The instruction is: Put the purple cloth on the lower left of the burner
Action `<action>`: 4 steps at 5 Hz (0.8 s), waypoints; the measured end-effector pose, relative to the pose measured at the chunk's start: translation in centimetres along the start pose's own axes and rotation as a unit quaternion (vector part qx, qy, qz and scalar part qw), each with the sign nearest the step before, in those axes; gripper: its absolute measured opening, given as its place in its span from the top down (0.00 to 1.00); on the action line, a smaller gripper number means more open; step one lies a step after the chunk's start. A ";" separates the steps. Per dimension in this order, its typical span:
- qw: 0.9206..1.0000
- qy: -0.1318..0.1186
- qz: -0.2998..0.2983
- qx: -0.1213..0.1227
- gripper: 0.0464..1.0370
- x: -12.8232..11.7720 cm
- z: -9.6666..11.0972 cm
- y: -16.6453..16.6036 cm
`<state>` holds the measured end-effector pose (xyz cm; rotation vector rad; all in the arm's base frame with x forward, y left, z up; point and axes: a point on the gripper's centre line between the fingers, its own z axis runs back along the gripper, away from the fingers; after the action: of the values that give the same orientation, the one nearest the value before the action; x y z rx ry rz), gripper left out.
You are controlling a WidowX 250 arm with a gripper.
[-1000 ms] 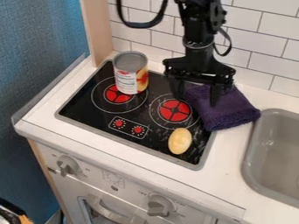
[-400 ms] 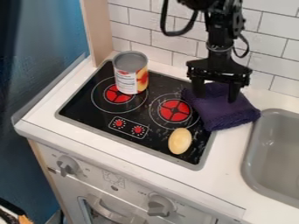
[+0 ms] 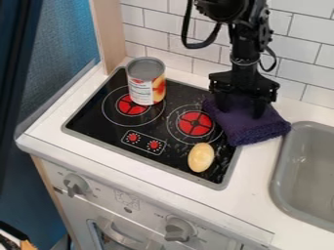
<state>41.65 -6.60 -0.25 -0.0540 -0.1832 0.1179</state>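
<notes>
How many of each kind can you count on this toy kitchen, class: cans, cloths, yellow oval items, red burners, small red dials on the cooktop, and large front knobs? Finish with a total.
Can: 1
Purple cloth: 1
Yellow oval item: 1
Red burners: 2
Small red dials: 2
Large front knobs: 2
Total: 9

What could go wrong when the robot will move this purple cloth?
The open pincer is at the thick, folded-looking cloth, so it may catch only the top layer. If dragged low toward the left, the cloth could push the yellow oval object. A wide swing might tip the upright can.
</notes>
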 end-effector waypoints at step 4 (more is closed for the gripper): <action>0.994 0.024 0.089 0.058 0.04 -3.8 0.5 8.9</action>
<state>36.89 1.78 -0.96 0.0435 -0.1238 0.3038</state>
